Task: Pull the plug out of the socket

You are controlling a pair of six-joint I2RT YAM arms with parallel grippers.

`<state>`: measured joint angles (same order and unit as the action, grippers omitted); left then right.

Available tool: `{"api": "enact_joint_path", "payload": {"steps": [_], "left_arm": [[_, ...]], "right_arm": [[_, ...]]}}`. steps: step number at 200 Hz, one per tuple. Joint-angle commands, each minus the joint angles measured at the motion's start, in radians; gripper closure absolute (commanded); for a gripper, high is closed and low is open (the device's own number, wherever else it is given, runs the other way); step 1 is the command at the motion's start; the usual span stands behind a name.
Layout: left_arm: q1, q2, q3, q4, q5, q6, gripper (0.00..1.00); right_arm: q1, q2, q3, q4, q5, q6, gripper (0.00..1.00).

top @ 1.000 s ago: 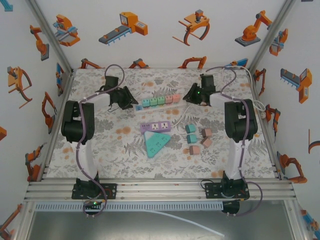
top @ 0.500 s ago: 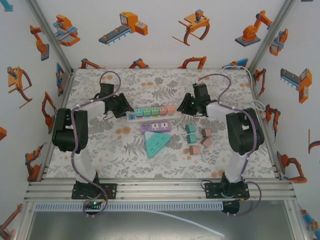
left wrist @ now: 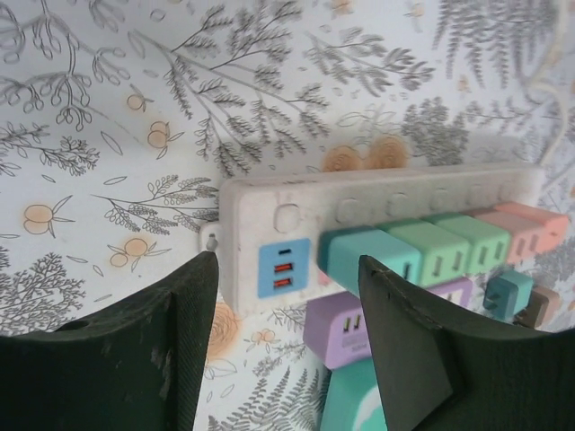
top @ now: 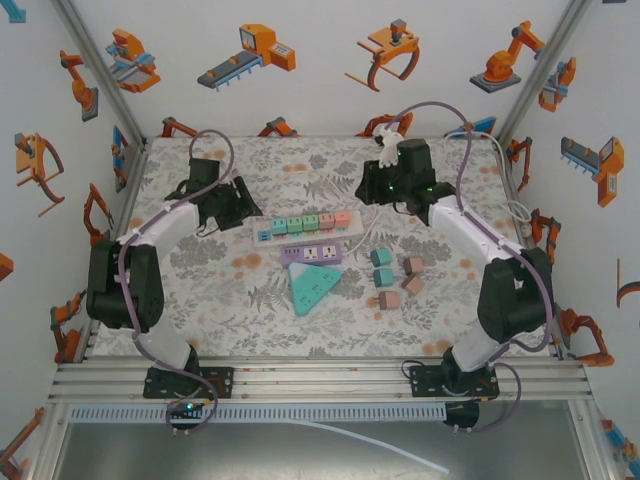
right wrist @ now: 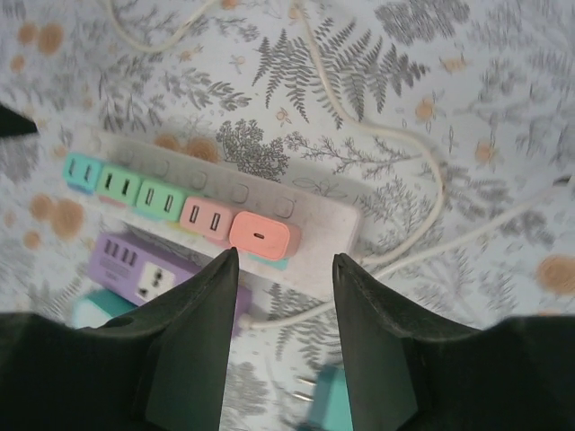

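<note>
A white power strip (top: pixel 262 233) lies mid-table with several plugs in a row: teal (left wrist: pixel 371 256), two green, pink, and a salmon one (right wrist: pixel 261 235) at its right end. My left gripper (left wrist: pixel 287 265) hovers open over the strip's left end (left wrist: pixel 269 202), above its blue USB panel (left wrist: pixel 283 267), with nothing between the fingers. My right gripper (right wrist: pixel 286 259) stands open well above the salmon plug, touching nothing. From above, the left gripper (top: pixel 240 203) and the right gripper (top: pixel 380 190) flank the strip's two ends.
A purple socket block (top: pixel 311 253) and a teal wedge (top: pixel 311 286) lie in front of the strip. Several loose teal, pink and brown plugs (top: pixel 389 299) sit to the right. The strip's white cable (right wrist: pixel 431 180) loops off right. Walls close the back and sides.
The strip has slid toward the near side and now lies flat. Both grippers have opened and let go of it; the right one has drawn back and up.
</note>
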<state>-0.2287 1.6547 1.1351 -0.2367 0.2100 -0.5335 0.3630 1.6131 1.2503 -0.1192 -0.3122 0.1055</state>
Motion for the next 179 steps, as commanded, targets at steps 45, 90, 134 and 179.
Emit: {"api": "enact_joint_path", "payload": {"steps": [45, 90, 134, 179], "left_arm": [[-0.113, -0.12, 0.028, -0.105, -0.109, 0.209, 0.35], [-0.115, -0.132, -0.009, -0.113, -0.169, 0.213, 0.34], [-0.071, -0.112, -0.029, -0.112, -0.145, 0.164, 0.35], [-0.035, -0.037, -0.021, -0.111, -0.091, 0.144, 0.36]], "right_arm": [[0.02, 0.072, 0.064, -0.199, -0.357, -0.951, 0.43], [0.021, 0.231, 0.204, -0.395, -0.404, -1.179, 0.37], [0.022, 0.386, 0.349, -0.504, -0.46, -1.239, 0.4], [0.028, 0.481, 0.419, -0.542, -0.483, -1.242, 0.53]]}}
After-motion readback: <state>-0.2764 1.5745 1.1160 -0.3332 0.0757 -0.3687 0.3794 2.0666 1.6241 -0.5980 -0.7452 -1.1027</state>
